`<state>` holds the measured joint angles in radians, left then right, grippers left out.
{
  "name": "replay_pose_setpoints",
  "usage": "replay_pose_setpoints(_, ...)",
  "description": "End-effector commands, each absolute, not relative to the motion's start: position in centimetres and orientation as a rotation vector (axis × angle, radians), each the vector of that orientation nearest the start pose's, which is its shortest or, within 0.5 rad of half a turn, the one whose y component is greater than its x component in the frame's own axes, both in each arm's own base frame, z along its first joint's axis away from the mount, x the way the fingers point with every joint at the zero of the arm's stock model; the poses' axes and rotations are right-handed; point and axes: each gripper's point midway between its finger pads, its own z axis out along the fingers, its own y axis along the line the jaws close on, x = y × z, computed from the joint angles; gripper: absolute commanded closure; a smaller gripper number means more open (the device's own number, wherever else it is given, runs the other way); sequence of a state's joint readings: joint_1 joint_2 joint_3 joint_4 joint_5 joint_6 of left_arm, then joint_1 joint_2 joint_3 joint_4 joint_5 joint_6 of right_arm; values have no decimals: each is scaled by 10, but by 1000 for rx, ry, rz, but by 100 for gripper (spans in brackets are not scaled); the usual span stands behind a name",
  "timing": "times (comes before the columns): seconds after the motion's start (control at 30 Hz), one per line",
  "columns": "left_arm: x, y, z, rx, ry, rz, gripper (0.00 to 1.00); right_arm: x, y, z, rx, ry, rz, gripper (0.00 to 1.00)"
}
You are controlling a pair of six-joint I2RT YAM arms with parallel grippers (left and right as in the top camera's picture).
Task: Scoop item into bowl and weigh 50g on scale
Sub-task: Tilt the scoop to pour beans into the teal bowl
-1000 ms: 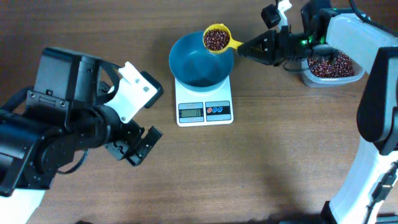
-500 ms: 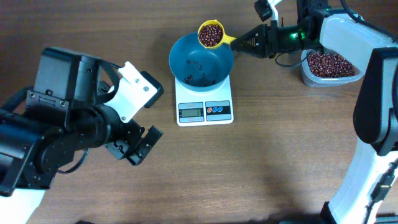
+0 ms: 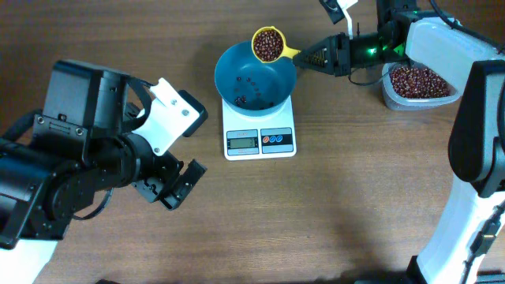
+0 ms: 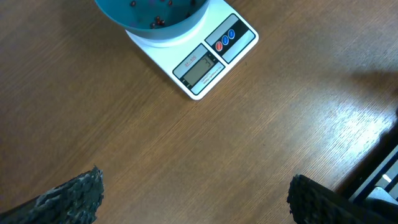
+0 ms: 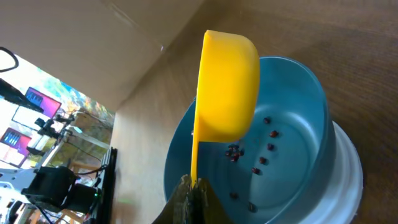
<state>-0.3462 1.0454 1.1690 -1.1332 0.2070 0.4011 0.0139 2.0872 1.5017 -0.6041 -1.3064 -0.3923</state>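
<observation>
Few beans (image 3: 251, 95) lie scattered on the floor of the bowl (image 3: 233, 65), which sits on the scale (image 3: 259, 140). Many more fill the yellow scoop (image 3: 269, 44), held over the bowl's far rim. The right gripper (image 3: 310, 57) has its jaws clamped on the scoop's handle. A tub (image 3: 418, 105) of beans stands to the right, well apart from the scale. The left gripper (image 3: 172, 186) hangs left of the scale, jaws wide apart, empty.
</observation>
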Motion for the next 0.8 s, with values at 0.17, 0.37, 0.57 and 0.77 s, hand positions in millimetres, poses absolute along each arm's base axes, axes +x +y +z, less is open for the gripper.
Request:
replay_pose_setpoints(0.17, 226, -120, 229, 1016, 2346, -258, 1, 438, 172, 142, -776, 2018, 1412, 96)
replay_pose_setpoints(0.37, 226, -120, 229, 1016, 2346, -258, 1, 431, 175, 159, -779, 1971, 1472, 96)
replay_pose_setpoints(0.57, 226, -120, 229, 1016, 2346, -258, 1, 431, 189, 157, -866, 2084, 1229, 96)
replay_pose_setpoints(0.77, 226, -120, 229, 1016, 2346, -258, 1, 428, 190, 152, -869, 2141, 1176, 96)
